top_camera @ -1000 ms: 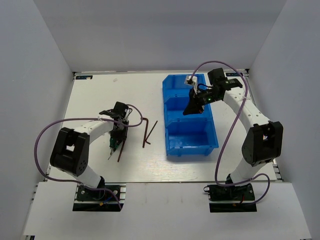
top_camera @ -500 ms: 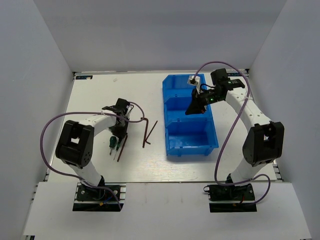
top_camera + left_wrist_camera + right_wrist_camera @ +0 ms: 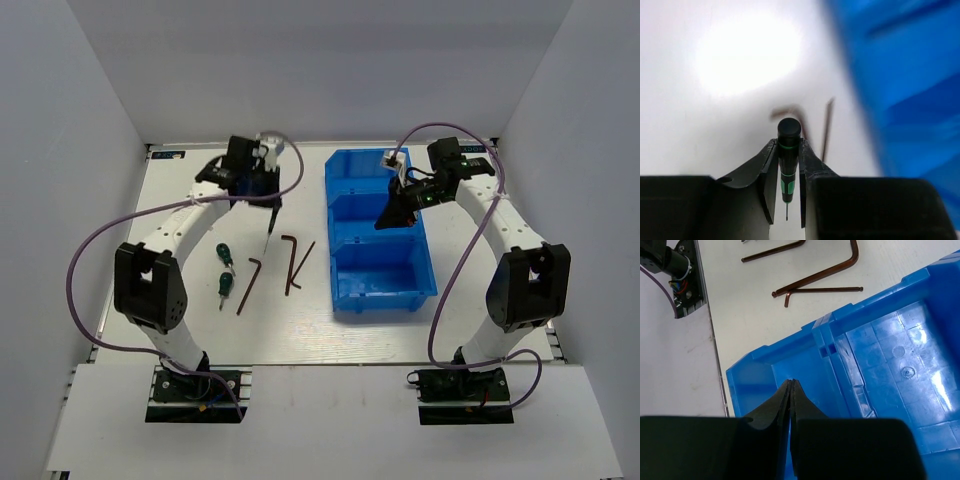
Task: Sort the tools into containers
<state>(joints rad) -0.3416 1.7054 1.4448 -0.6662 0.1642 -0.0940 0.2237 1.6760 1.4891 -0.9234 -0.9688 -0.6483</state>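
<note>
- Two green-handled screwdrivers (image 3: 224,256) lie on the table (image 3: 300,330), near left. They look light and stiff, and the round handles may roll. Pinch them across the handle.
- The left tool (image 3: 270,193) is clenched on a third screwdriver (image 3: 789,150) by its black-and-green handle. The tip hangs down above the table, left of the bin.
- The hex keys (image 3: 292,262) lie between the loose screwdrivers and the bin. They are thin and hard, probably slick, and lie flat, so the long shank near the bend seems the best hold.
- The blue bin (image 3: 345,292) stands on the right.
- The right tool (image 3: 791,384) is pressed shut on nothing, above the bin.
</note>
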